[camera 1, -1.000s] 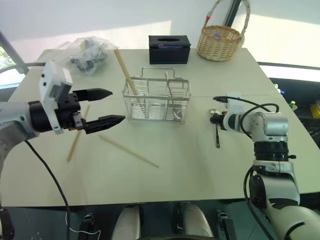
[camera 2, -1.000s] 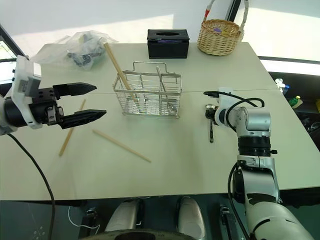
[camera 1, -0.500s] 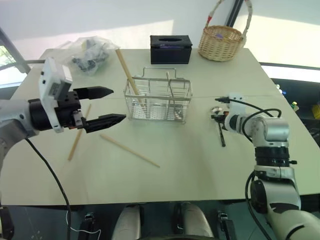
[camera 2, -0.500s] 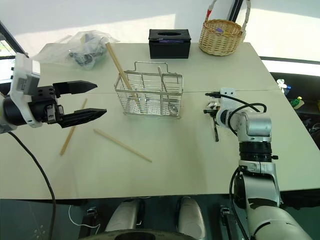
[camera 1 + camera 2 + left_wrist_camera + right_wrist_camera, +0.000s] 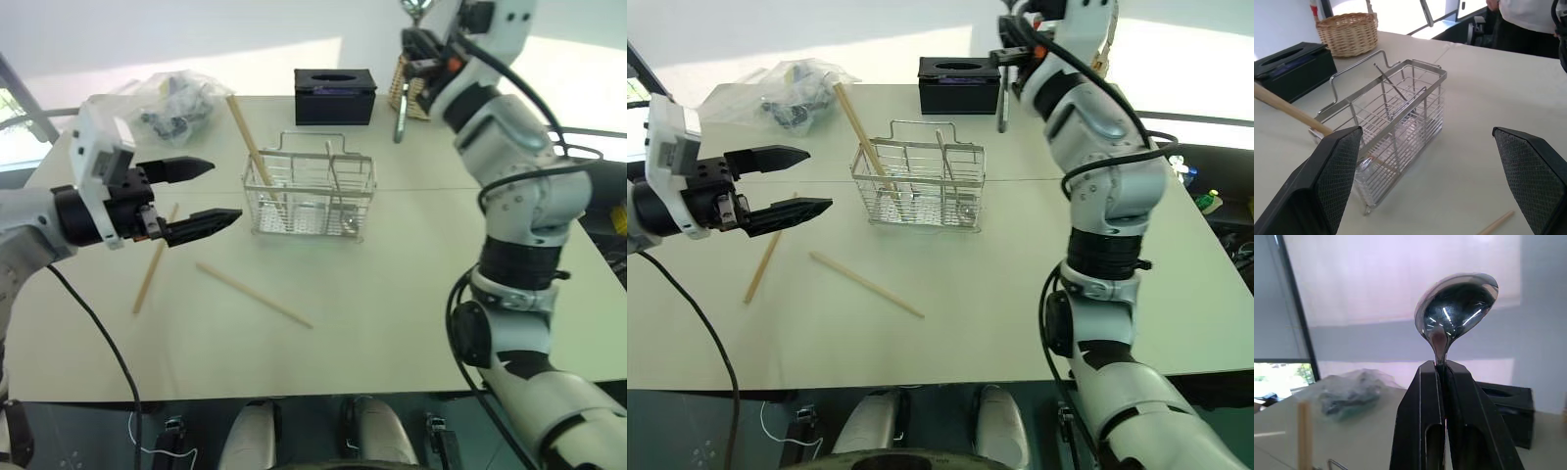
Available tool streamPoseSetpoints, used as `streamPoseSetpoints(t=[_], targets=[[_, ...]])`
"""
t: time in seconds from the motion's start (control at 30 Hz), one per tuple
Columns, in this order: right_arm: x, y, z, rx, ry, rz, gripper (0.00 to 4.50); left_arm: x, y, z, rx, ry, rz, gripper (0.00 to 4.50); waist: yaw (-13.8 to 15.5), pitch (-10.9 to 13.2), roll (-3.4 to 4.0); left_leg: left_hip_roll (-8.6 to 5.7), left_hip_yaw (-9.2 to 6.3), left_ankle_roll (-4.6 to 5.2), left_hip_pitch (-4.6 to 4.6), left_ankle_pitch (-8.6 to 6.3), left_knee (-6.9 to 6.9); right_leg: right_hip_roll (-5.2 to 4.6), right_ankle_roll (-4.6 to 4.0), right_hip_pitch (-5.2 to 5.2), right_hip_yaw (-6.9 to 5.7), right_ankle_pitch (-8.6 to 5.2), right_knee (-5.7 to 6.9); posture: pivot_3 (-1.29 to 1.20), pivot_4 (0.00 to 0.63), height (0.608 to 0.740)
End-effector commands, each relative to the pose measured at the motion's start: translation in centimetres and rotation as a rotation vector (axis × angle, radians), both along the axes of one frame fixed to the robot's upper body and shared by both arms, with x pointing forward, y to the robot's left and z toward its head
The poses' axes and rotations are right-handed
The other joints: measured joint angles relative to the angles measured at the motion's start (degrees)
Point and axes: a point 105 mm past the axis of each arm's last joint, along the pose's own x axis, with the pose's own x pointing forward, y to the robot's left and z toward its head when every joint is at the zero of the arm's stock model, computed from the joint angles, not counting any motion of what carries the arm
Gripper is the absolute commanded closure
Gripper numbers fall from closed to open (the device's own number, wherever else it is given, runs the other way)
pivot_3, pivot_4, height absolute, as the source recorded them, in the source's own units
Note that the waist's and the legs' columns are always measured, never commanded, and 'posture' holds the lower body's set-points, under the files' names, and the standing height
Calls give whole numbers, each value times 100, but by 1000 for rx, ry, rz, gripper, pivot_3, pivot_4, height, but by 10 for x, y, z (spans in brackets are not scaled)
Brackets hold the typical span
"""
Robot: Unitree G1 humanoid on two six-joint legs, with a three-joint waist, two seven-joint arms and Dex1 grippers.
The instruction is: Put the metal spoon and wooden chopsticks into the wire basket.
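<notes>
My right gripper (image 5: 423,46) is raised high over the table's far side, behind and to the right of the wire basket (image 5: 309,201). It is shut on the metal spoon (image 5: 1457,308). The bowl points up and the dark handle (image 5: 400,119) hangs down. One of the wooden chopsticks (image 5: 245,137) leans in the basket's left end. Another (image 5: 253,294) lies on the table in front of the basket, and a third (image 5: 152,266) lies to the left. My left gripper (image 5: 225,189) hovers open left of the basket, with nothing between its fingers (image 5: 1337,171).
A black tissue box (image 5: 333,95) and a tan wicker basket (image 5: 1347,32) stand at the table's back edge. A crumpled plastic bag (image 5: 171,108) lies at the back left. A person (image 5: 1533,19) stands beyond the table.
My right gripper has lifted the spoon off the table at the right, swinging it high and leftward so the bowl points up. The left gripper has stayed in place.
</notes>
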Motion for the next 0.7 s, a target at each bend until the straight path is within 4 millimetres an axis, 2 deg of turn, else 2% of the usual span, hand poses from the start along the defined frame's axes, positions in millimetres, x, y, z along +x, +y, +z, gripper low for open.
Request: streamPoseSetpoints(t=[0.03,0.43,0.53,0.67,0.7], targets=[[-2,8,3,7,-46,12,4483,-2,-1,14,-1,-69,8,0,-11,0,0,-3,0,0,-1,0,0,0,0,5,5,0,1,0,150,706],[18,18,-65,-15,44,-22,4483,-5,3,19,-17,-76,41,0,-61,-4,-7,-2,6,0,6,0,-9,7,0,-2,22,0,3,0,150,706],[20,17,-75,-1,69,-32,3452,-5,4,19,-16,-77,44,0,-54,-4,-6,-2,6,0,6,0,-8,7,0,-2,24,0,3,0,150,706],[21,13,-80,7,84,-55,1381,-3,4,20,-17,-79,49,0,-43,-4,-6,-3,6,0,6,0,-7,7,0,0,25,0,3,0,150,706],[20,7,-78,1,76,-72,905,-2,5,21,-19,-81,50,0,-41,-4,-6,-3,6,-1,6,0,-7,7,0,0,25,1,3,0,150,706]])
